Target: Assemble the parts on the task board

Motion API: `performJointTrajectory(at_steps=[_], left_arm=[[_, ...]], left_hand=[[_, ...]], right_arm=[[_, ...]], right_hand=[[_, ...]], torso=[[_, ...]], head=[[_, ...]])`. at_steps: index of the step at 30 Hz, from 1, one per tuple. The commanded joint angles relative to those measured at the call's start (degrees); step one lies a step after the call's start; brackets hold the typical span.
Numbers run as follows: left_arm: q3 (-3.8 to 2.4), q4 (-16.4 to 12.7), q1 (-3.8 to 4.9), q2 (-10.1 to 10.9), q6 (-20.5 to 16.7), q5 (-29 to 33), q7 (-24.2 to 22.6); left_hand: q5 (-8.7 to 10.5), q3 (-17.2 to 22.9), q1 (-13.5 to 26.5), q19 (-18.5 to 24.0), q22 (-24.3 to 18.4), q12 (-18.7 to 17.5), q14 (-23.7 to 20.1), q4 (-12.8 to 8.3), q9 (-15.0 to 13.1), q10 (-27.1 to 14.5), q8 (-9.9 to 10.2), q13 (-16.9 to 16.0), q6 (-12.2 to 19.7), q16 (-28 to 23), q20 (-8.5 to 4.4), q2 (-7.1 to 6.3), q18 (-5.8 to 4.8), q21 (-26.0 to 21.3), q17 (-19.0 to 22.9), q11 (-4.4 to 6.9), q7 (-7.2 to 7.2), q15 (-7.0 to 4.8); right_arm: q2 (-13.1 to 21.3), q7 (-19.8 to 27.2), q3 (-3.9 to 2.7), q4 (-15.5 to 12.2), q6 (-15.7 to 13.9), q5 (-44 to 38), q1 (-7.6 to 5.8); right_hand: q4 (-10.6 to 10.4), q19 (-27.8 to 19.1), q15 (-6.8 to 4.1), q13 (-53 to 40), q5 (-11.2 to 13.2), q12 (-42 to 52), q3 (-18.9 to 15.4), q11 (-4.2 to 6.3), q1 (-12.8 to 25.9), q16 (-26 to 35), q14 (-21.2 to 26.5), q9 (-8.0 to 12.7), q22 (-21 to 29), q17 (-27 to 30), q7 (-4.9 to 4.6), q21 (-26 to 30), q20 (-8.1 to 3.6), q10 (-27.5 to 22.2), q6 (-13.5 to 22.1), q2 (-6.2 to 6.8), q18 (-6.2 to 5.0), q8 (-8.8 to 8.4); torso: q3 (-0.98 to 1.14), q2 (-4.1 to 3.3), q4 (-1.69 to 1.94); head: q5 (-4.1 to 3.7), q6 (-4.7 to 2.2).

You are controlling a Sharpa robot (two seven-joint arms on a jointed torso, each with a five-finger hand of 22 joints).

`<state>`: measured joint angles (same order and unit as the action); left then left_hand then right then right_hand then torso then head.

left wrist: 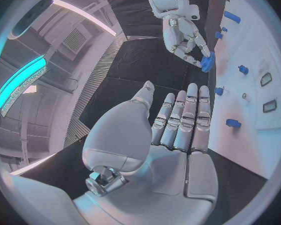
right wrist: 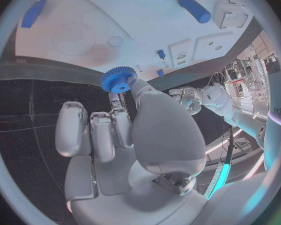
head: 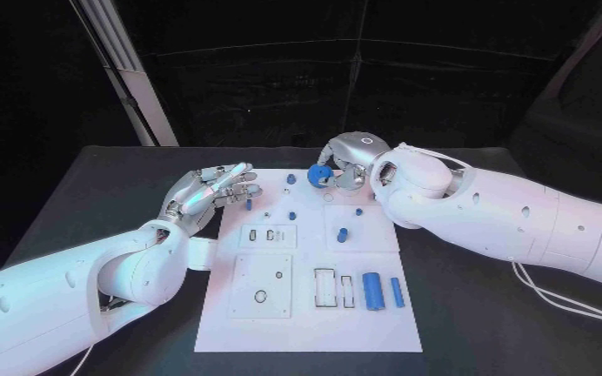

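The black table [head: 125, 184] carries the white task board [head: 307, 324], laid flat in the middle so both arms can reach across it. Its recessed panels hold slots and holes that look meant to receive the loose parts, which is probably why the pieces lie spread out and not stacked.

The left hand [head: 207, 191] hovers at the board's left edge near the far end, palm sideways and fingers stretched out side by side, holding nothing. It seems parked there to stay out of the way while remaining near enough to help.

The right hand [head: 351, 163] hangs over the board's far end and pinches a blue gear [head: 318, 175] between thumb and fingertips, its other fingers curled behind. The right wrist view shows the gear [right wrist: 119, 79] held by its rim with the toothed face turned toward the board, a grip that would leave its centre free to drop over a peg; my guess is that seating it is the step in hand.

Near the front right, a thick blue cylinder [head: 372, 291] and a slimmer blue pin [head: 397, 292] lie side by side, just apart, beside empty rectangular slots. Small blue pegs [head: 341, 235] stand in the middle panels.
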<state>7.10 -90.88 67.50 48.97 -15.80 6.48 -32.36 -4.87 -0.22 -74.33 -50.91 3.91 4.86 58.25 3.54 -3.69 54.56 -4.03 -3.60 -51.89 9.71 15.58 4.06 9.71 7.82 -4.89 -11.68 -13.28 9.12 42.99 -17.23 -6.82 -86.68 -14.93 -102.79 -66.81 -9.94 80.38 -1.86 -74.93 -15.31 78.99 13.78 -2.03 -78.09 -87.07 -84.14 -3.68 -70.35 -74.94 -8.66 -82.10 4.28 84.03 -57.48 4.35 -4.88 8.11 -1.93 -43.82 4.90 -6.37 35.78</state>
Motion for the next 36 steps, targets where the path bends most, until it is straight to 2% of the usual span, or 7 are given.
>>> performJointTrajectory(at_steps=[1, 6, 11, 15, 22, 24, 36], left_arm=[[-0.04, -0.07, 0.08, 0.03, 0.79, -0.11, -0.4], [-0.04, -0.14, 0.09, 0.1, 0.7, -0.11, -0.45], [-0.04, -0.2, 0.09, 0.14, 0.58, -0.11, -0.57], [-0.04, -0.3, 0.1, 0.12, 0.54, -0.11, -0.7], [-0.04, -0.3, 0.1, 0.03, 0.3, -0.11, -1.04], [-0.04, -0.27, 0.1, -0.02, 0.23, -0.11, -1.11], [-0.05, -0.24, 0.1, -0.06, 0.05, -0.11, -1.22]], left_hand=[[-0.19, 0.13, -0.03, -0.43, -0.06, -0.09, -0.13, -0.32, 0.03, -0.27, 0.26, 0.02, 0.52, -0.32, -0.12, 0.48, 0.74, -0.22, 0.05, 0.03, -1.17, 0.01], [-0.19, 0.13, -0.03, -0.43, -0.06, -0.09, -0.13, -0.32, 0.03, -0.27, 0.26, 0.02, 0.52, -0.32, -0.12, 0.48, 0.74, -0.22, 0.05, 0.03, -1.17, 0.01], [-0.19, 0.15, -0.06, -0.44, -0.06, -0.09, -0.12, -0.36, 0.03, -0.27, 0.26, 0.02, 0.52, -0.32, -0.12, 0.48, 0.74, -0.23, 0.05, 0.03, -1.17, 0.01], [-0.19, 0.2, -0.11, -0.46, -0.06, -0.09, -0.11, -0.44, 0.02, -0.26, 0.25, 0.01, 0.52, -0.32, -0.12, 0.49, 0.74, -0.26, 0.05, 0.04, -1.17, 0.01], [-0.18, 0.23, -0.15, -0.47, -0.06, -0.08, -0.11, -0.5, 0.02, -0.24, 0.23, 0.01, 0.5, -0.33, -0.12, 0.49, 0.75, -0.27, 0.05, 0.04, -1.16, 0.01], [-0.18, 0.26, -0.18, -0.49, -0.05, -0.06, -0.11, -0.56, 0.01, -0.2, 0.21, 0.0, 0.47, -0.34, -0.12, 0.48, 0.74, -0.3, 0.06, 0.05, -1.15, 0.0], [-0.18, 0.27, -0.19, -0.5, -0.05, -0.05, -0.11, -0.59, 0.0, -0.19, 0.2, 0.0, 0.46, -0.34, -0.12, 0.48, 0.74, -0.31, 0.06, 0.05, -1.15, 0.0]], right_arm=[[-0.73, -3.54, 0.0, -1.05, -3.69, -4.69, 0.15], [-2.75, -5.16, 0.66, -1.89, -3.27, -7.12, 0.55], [-4.72, -6.66, 2.05, -1.55, -2.33, -8.82, 0.71], [-6.33, -7.57, 2.66, -0.7, -1.59, -9.69, 0.76], [-9.44, -8.12, 3.49, 2.06, -1.17, -10.81, 0.92], [-10.22, -8.2, 3.65, 2.85, -1.2, -11.12, 0.99], [-11.98, -8.33, 3.9, 5.04, -0.92, -12.36, 1.14]], right_hand=[[0.0, 0.2, -0.46, -5.46, -0.4, -0.17, 0.28, 0.38, 0.35, -0.11, -4.56, -0.19, -0.16, -9.03, 2.12, -0.41, -0.22, 0.48, -4.19, 0.13, 0.97, -0.11], [0.14, 0.43, -0.53, -5.58, -0.5, -0.08, 0.64, 0.49, 0.39, -0.09, -4.55, -0.24, -0.59, -9.0, 2.25, -0.57, -0.27, 0.59, -4.61, 0.5, 1.05, -0.16], [0.17, 0.49, -0.55, -5.58, -0.46, -0.09, 0.69, 0.51, 0.43, -0.05, -4.54, -0.25, -0.7, -8.93, 2.27, -0.61, -0.29, 0.6, -4.7, 0.63, 1.07, -0.17], [0.22, 0.52, -0.58, -5.55, -0.29, -0.15, 0.8, 0.54, 0.53, 0.01, -4.51, -0.25, -0.71, -8.81, 2.29, -0.62, -0.31, 0.6, -4.83, 0.89, 1.08, -0.24], [0.24, 0.55, -0.59, -5.56, -0.24, -0.15, 0.83, 0.54, 0.55, 0.0, -4.52, -0.25, -0.77, -8.84, 2.3, -0.64, -0.32, 0.61, -4.85, 0.94, 1.09, -0.26], [0.24, 0.55, -0.59, -5.56, -0.24, -0.15, 0.83, 0.54, 0.55, 0.0, -4.52, -0.25, -0.77, -8.84, 2.3, -0.64, -0.32, 0.61, -4.85, 0.94, 1.09, -0.26], [0.25, 0.59, -0.6, -5.55, 0.29, -0.23, 1.06, 0.51, 0.89, 0.07, -4.49, -0.2, -0.81, -8.72, 2.23, -0.64, -0.35, 0.62, -4.83, 1.36, 1.1, -0.59]], torso=[[-0.08, 0.03, 0.0], [-0.15, 0.04, -0.06], [-0.12, 0.06, -0.1], [-0.17, 0.03, 0.07], [-0.03, 0.12, -0.2], [-0.01, 0.11, -0.3], [-0.1, 0.15, -0.21]], head=[[0.33, 0.0], [0.67, -0.09], [0.95, -0.17], [0.75, -0.11], [1.45, -0.17], [1.49, -0.17], [1.58, 0.02]])
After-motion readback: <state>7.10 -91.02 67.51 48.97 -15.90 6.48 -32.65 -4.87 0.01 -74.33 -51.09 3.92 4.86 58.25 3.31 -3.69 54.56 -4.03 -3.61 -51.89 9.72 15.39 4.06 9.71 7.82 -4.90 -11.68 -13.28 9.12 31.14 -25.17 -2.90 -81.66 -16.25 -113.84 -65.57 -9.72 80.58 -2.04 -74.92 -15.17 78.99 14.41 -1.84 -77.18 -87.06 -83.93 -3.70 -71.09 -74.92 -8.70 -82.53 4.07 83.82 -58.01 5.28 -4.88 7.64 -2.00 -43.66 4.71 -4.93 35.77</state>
